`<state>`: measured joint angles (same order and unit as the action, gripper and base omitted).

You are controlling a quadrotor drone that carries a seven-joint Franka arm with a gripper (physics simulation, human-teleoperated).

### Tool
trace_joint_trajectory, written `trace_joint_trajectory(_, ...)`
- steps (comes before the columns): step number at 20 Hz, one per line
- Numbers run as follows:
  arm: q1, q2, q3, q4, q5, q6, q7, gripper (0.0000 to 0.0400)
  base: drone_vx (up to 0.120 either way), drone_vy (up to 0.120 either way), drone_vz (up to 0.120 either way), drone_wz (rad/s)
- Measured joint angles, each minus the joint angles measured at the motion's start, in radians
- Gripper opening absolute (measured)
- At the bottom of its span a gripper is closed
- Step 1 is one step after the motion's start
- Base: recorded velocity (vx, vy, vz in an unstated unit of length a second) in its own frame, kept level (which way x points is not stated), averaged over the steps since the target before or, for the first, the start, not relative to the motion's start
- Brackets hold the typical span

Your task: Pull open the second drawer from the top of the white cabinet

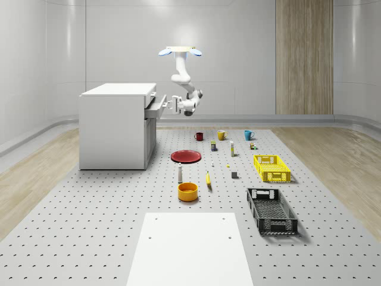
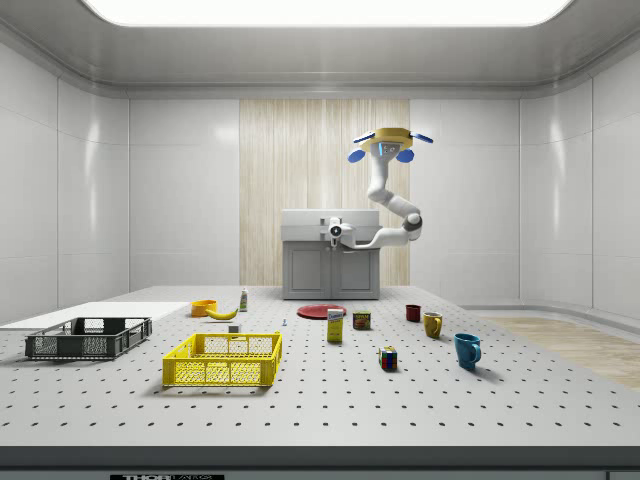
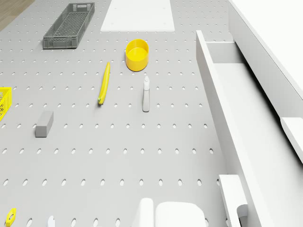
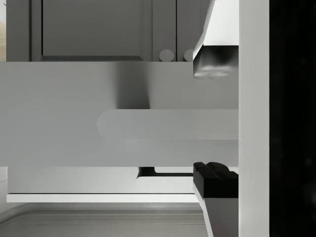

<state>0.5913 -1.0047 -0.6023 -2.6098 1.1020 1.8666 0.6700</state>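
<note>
At white cabinet (image 1: 116, 125): one drawer (image 1: 156, 107) pulled out, claw (image 1: 173, 105) clamped on its handle; drone (image 1: 180, 52) hovers beside.

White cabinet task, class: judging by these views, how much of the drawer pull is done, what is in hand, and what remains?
Done: a drawer near the top of the boxy white cabinet already juts out partway. In hand: the drone hovers beside the cabinet's front, its claw at the drawer's front edge, the bar handle between its fingers. Left: pulling it out further, then releasing.
</note>
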Motion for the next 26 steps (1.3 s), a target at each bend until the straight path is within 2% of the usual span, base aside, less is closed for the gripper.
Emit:
trace_joint_trajectory(5,0.011,-0.001,0.007,-0.004,0.008,0.016,-0.003,0.0289,0.000,0.000,0.000,0.000)
trace_joint_trajectory(9,0.017,-0.003,0.008,-0.006,0.009,0.023,-0.003,0.0176,0.000,0.000,0.000,0.000)
trace_joint_trajectory(13,0.019,-0.006,0.002,-0.005,0.002,0.022,0.000,0.0130,0.000,0.000,0.000,0.000)
trace_joint_trajectory(15,0.019,-0.014,-0.006,0.000,-0.017,0.018,0.024,0.0140,0.000,0.000,0.000,0.000)
trace_joint_trajectory(17,0.021,-0.016,-0.013,0.001,-0.025,0.016,0.020,0.0133,0.000,0.000,0.000,0.000)
trace_joint_trajectory(18,0.022,-0.021,-0.017,0.004,-0.035,0.014,0.044,0.0145,0.000,0.000,0.000,0.000)
trace_joint_trajectory(19,0.021,-0.014,-0.029,-0.002,-0.037,0.010,-0.022,0.0138,0.000,0.000,0.000,0.000)
trace_joint_trajectory(24,0.011,-0.023,-0.060,0.013,-0.067,-0.021,0.008,0.0113,0.000,0.000,0.000,0.000)
trace_joint_trajectory(26,0.009,-0.028,-0.077,0.021,-0.086,-0.035,0.023,0.0116,0.000,0.000,0.000,0.000)
